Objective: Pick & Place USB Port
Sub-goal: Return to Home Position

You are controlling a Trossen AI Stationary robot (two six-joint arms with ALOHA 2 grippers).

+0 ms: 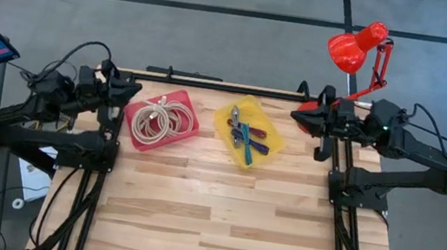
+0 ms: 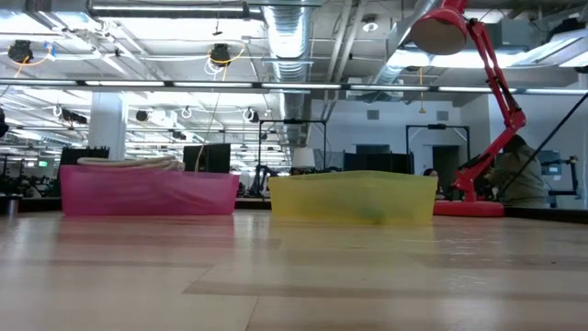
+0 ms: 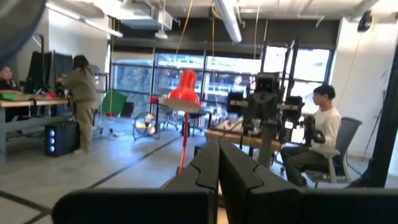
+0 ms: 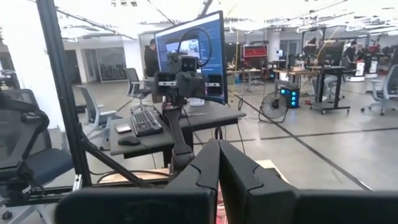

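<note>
The left arm and the right arm sit folded at the tabletop's (image 1: 219, 216) far corners; the left tool (image 1: 130, 87) and the right tool (image 1: 305, 121) are both pressed together, empty.

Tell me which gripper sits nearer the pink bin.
Left. The left gripper is at the table's left edge, right beside the pink bin; the right gripper is at the opposite edge, beyond the yellow bin.
</note>
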